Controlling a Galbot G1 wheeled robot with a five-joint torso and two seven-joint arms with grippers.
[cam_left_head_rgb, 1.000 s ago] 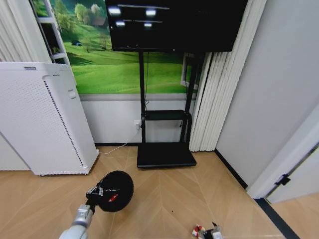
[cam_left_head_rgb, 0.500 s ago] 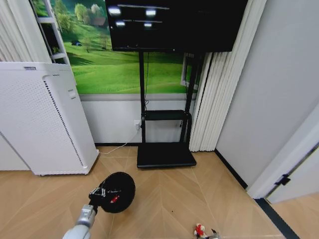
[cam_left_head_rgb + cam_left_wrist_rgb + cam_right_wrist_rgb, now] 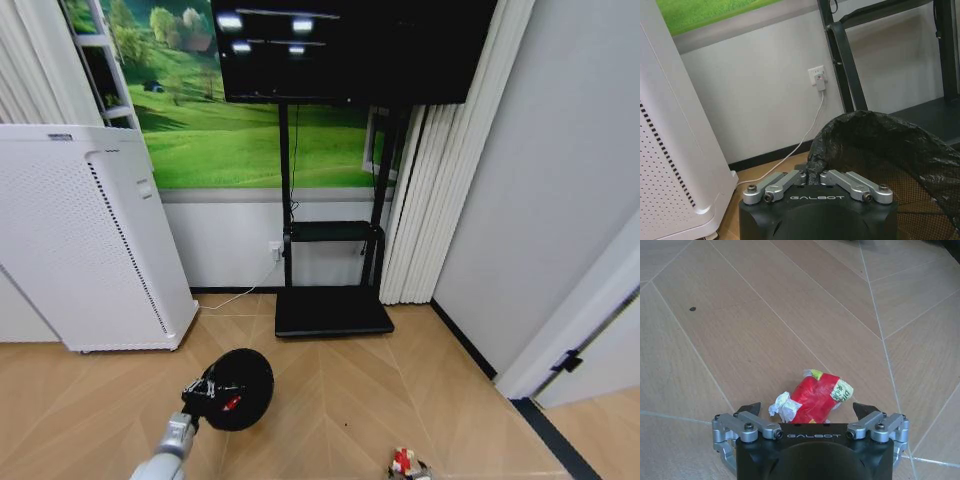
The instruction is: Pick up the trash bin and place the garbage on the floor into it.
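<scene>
Looking from the head, one black bin hangs over the floor, the left gripper clamped on its rim. Its wrist camera shows fingers pinching the liner. Under the right wrist, one red wrapper lies between wide-spread gripper fingers.

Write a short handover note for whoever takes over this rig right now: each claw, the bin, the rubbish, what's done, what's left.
Left claw: shut on the rim of the trash bin, holding it.
Right claw: open, fingers either side of a crumpled red-and-white wrapper lying on the floor.
Done: bin gripped.
Left: close on the wrapper and drop it in the bin.
</scene>
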